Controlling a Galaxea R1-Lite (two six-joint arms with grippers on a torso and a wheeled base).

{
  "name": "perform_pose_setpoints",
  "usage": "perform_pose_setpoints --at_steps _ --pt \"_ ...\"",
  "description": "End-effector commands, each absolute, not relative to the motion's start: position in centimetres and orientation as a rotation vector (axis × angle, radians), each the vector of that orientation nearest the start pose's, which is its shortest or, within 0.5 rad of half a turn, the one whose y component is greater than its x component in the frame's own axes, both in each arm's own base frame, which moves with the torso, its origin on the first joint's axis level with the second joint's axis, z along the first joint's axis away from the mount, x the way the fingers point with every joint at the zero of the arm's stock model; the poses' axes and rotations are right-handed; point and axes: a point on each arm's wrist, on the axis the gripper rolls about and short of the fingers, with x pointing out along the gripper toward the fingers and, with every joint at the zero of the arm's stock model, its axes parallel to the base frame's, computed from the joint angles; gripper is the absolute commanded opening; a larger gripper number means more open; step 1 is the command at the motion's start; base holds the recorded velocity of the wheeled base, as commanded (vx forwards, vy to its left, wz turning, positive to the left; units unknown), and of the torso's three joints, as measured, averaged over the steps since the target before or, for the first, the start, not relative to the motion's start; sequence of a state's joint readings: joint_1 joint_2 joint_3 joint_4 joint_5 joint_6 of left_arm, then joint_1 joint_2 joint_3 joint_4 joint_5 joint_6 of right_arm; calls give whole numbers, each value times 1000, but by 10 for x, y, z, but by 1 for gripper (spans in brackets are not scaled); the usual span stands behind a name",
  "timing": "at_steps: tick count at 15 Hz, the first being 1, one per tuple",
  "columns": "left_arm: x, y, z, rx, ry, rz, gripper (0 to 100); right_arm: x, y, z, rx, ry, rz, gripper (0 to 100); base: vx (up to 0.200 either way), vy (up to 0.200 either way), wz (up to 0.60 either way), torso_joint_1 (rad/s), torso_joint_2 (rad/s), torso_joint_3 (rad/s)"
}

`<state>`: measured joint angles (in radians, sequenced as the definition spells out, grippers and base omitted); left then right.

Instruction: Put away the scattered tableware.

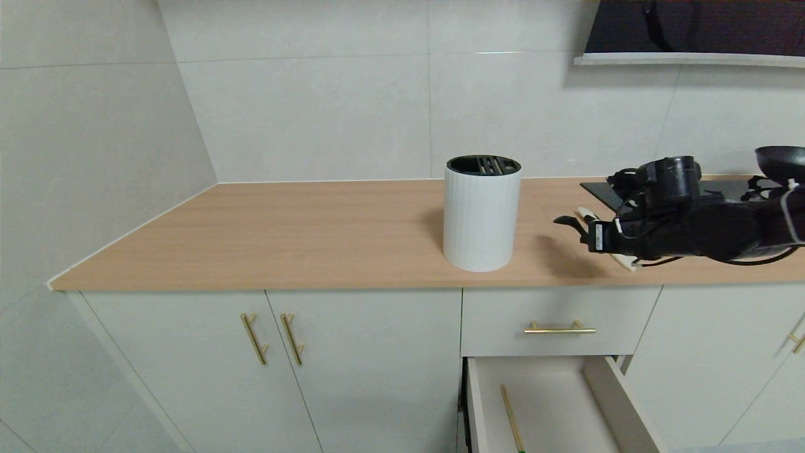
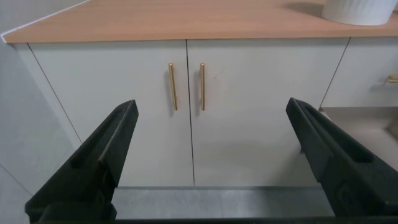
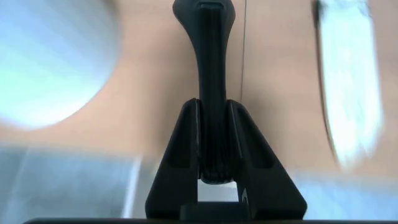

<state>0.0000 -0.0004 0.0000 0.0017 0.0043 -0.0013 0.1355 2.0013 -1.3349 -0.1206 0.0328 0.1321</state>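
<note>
Your right tool (image 1: 591, 234) is clenched on a black-handled utensil (image 1: 568, 221) and holds it just above the bench (image 1: 283, 233), to the right of the white ribbed holder (image 1: 482, 217) and apart from it. In the right wrist view the fingers (image 3: 186, 130) press the black handle from both sides. A white utensil (image 1: 624, 261) lies on the bench beneath that arm. Your left tool (image 2: 211, 109) is released, spread wide, low in front of the cupboard doors (image 2: 186, 124). Under the bench a drawer (image 1: 597, 384) stands open with thin chopsticks (image 1: 510, 418) lying inside.
</note>
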Motion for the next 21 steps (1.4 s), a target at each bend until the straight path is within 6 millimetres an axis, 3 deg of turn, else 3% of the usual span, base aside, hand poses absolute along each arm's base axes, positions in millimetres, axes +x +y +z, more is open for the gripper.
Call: perform_pose_setpoints --at_steps 1,4,9,14,21 --pt "-23 0 75 -2 2 5 100 314 61 206 119 565 136 0 0 0 0 0 0 0" --pt "-23 0 75 -2 2 5 100 268 62 193 109 623 152 0 0 0 0 0 0 0" --pt "-23 0 75 -2 2 5 100 227 64 171 119 702 175 0 0 0 0 0 0 0" --pt "-23 0 75 -2 2 5 100 233 68 138 91 824 167 0 0 0 0 0 0 0" --pt "-23 0 75 -2 2 5 100 249 75 99 74 857 165 0 0 0 0 0 0 0"
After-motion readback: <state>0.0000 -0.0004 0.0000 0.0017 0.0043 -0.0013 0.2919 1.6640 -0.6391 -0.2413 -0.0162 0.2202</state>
